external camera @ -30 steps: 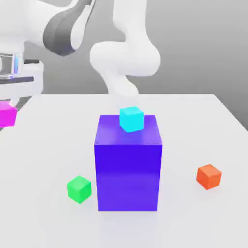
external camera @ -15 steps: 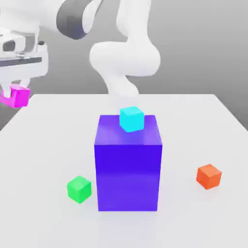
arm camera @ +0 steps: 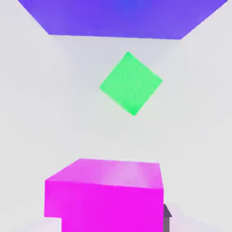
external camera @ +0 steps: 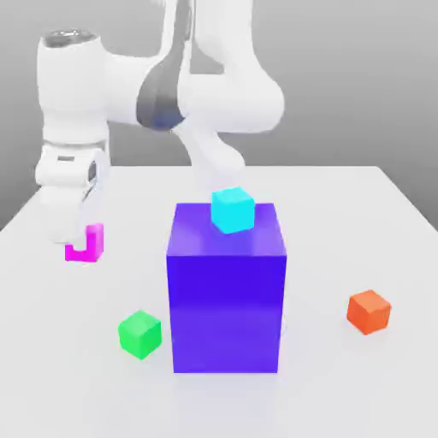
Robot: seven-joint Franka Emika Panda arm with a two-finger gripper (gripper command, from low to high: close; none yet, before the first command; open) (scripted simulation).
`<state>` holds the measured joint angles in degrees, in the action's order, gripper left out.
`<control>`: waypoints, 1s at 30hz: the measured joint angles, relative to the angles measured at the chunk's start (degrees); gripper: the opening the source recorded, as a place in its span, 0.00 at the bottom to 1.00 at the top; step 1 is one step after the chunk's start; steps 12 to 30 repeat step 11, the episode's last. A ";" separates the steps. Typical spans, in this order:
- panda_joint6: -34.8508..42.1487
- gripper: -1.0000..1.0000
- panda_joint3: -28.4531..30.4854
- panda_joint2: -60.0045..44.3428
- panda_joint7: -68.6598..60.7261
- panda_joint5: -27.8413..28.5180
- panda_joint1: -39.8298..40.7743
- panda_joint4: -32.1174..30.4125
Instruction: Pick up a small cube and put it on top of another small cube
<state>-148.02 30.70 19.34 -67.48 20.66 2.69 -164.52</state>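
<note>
The claw (external camera: pixel 79 242) is closed on the pink cube (external camera: pixel 86 244), which is held clear of the surface (external camera: pixel 342 205) at the exterior view's left, partly hidden behind the white hand. In the hand view the pink cube (arm camera: pixel 105 195) is seen between the fingers, below the green cube (arm camera: pixel 131 83). The blue block (external camera: pixel 226 287) stands at centre, with a cyan cube (external camera: pixel 233 210) on its top. A green cube (external camera: pixel 139 334) lies just beside the block, and an orange cube (external camera: pixel 369 311) lies apart at the right.

Glossy blue-violet block (external camera: pixel 226 291), smooth table (external camera: pixel 359 214)
</note>
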 joint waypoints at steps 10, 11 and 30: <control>-18.88 1.00 -3.28 -21.04 -18.52 -25.02 -9.09 -1.03; -18.88 1.00 -3.28 -21.04 -18.52 -25.02 -9.07 -1.03; -18.88 1.00 -3.28 -21.04 -18.52 -25.02 -9.07 -1.03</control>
